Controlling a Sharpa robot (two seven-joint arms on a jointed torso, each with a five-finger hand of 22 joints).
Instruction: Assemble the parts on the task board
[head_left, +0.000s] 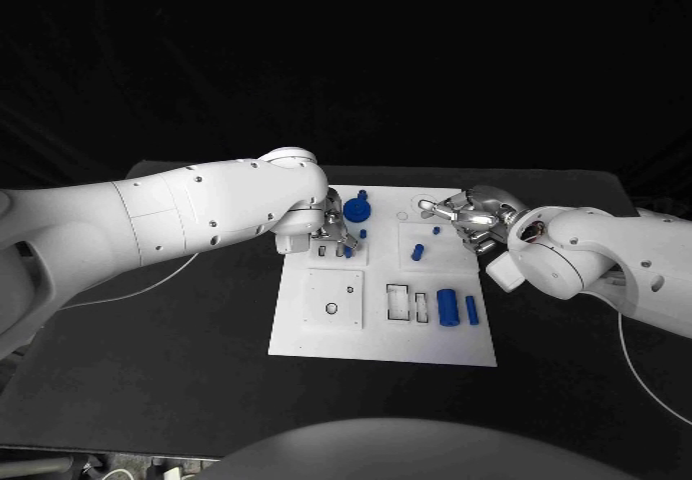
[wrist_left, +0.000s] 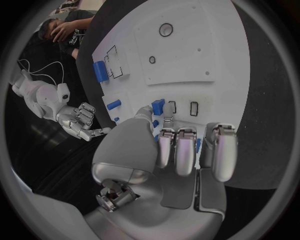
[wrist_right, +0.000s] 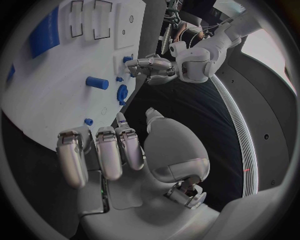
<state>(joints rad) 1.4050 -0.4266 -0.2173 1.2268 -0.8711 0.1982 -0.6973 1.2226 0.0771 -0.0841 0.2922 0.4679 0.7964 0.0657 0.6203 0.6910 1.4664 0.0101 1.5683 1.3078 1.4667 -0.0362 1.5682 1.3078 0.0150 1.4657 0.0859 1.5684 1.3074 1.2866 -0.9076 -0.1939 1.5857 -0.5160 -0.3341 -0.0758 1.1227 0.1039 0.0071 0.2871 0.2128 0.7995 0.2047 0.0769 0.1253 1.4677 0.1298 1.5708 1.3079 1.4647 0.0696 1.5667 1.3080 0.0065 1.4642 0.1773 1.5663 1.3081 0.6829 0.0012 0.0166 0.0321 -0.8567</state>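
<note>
The white task board lies mid-table. My left hand hangs over the small slots at its far left. Its thumb and a finger hover over a small blue part, also visible from the right wrist as the blue part at the left hand. My right hand hovers at the board's far right corner, fingers apart, holding nothing. The right hand has its palm over the board's edge.
On the board lie a blue round gear, a short cylinder, small pegs, a large blue block and a narrow bar beside framed recesses. Black table surrounds the board.
</note>
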